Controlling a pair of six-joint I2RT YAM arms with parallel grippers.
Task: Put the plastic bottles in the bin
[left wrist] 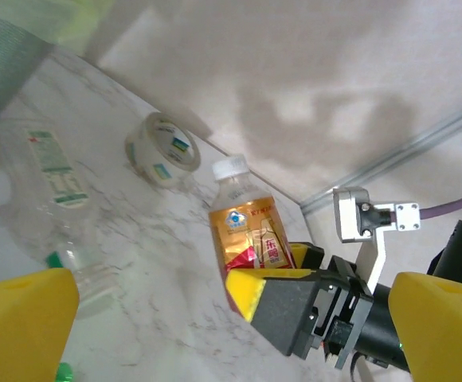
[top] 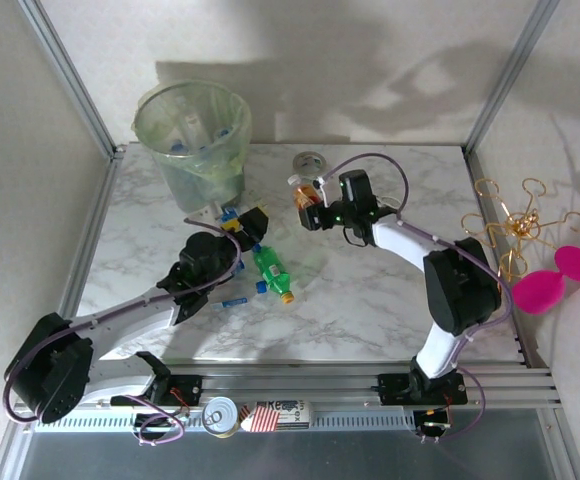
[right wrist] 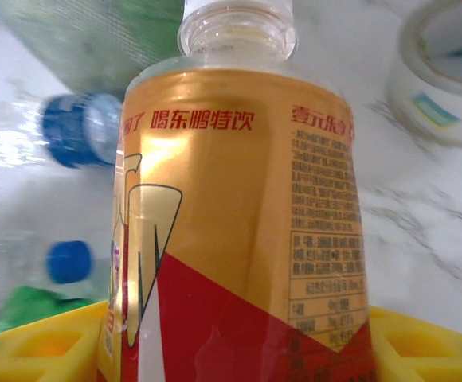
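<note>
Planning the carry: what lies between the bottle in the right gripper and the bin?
Bare marble, seen in the top view, between the orange-labelled bottle in the right gripper and the bin. The left gripper sits just nearer.

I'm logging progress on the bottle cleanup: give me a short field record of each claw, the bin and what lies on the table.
left claw: open, high near the clear bottles by the bin
right claw: shut on the gold-labelled bottle, upright, white cap
bin: upright, bottles inside
on the table: green bottle, clear bottles, tape roll
</note>
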